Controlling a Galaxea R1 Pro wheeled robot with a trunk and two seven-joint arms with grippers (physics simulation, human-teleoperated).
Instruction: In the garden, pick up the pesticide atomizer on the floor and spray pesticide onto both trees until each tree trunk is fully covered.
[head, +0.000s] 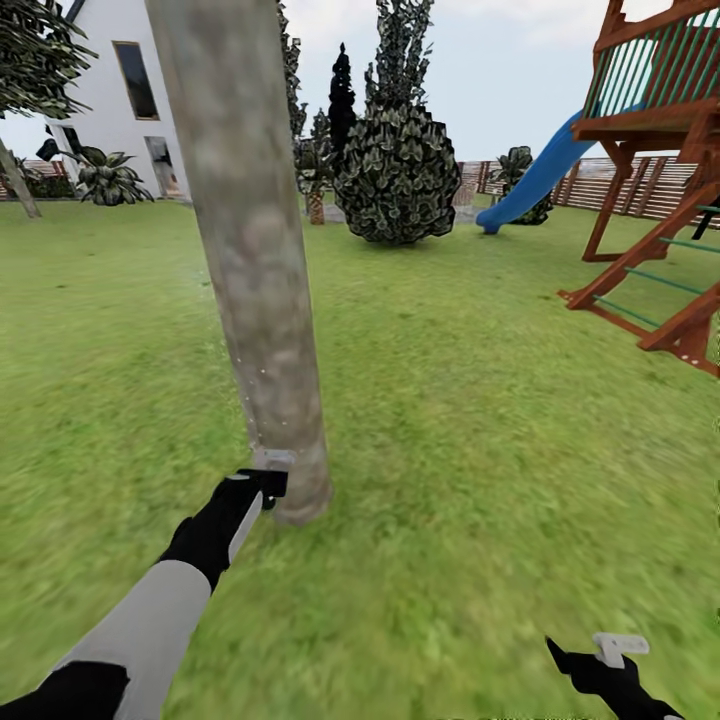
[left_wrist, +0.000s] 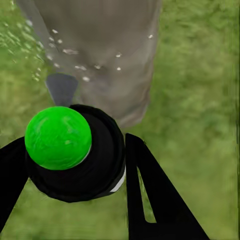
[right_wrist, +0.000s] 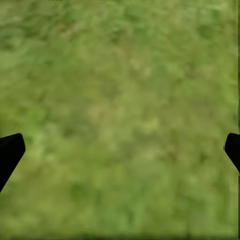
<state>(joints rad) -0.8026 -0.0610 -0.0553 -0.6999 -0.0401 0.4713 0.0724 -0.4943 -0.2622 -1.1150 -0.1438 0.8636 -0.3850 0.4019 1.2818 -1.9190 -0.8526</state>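
Left gripper low at base of leaning trunk, on grass; bush, blue slide, wooden play frame beyond.

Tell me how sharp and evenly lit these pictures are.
Head view: flat light, no shadow under the trunk, grass smeared. Left wrist view: green-topped bottle crisp, trunk behind it soft with white specks. Right wrist view: grass blurred all over.

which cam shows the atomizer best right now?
Left wrist view: the atomizer sits close up between the left gripper's jaws, green-topped, aimed at the tree trunk with droplets flying. Head view gives just a small dark shape at the trunk base.
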